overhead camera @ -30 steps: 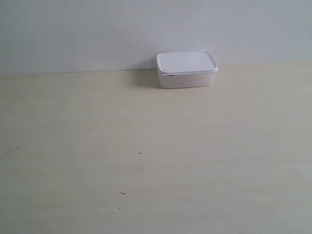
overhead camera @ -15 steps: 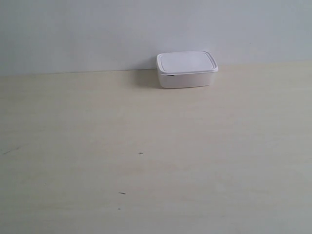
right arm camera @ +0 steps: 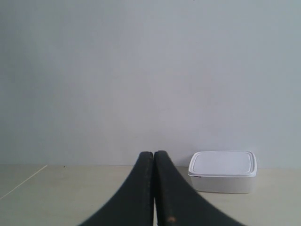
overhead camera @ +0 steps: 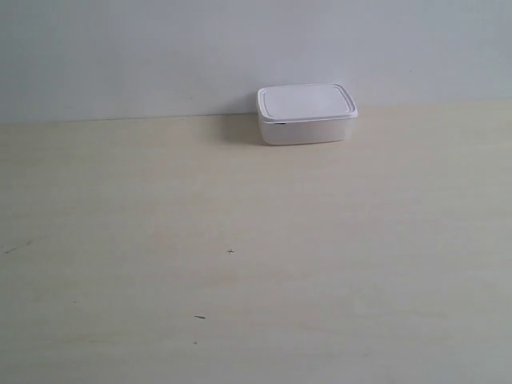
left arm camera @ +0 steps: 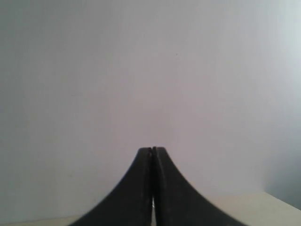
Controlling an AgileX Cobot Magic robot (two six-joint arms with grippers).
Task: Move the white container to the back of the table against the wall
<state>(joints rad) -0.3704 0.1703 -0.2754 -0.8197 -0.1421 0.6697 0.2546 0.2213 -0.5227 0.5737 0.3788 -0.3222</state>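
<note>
the right gripper has its fingers pressed together on nothing, and the left gripper is likewise closed and empty. neither seems needed: the white container sits lidded at the table's back edge, apparently against the wall, so the task looks done.

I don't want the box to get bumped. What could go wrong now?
The box sits by the wall, lid on. The shut right end effector points roughly toward it, so driving forward might knock it crooked. The shut left end effector faces the wall; pushing ahead could hit that.
</note>
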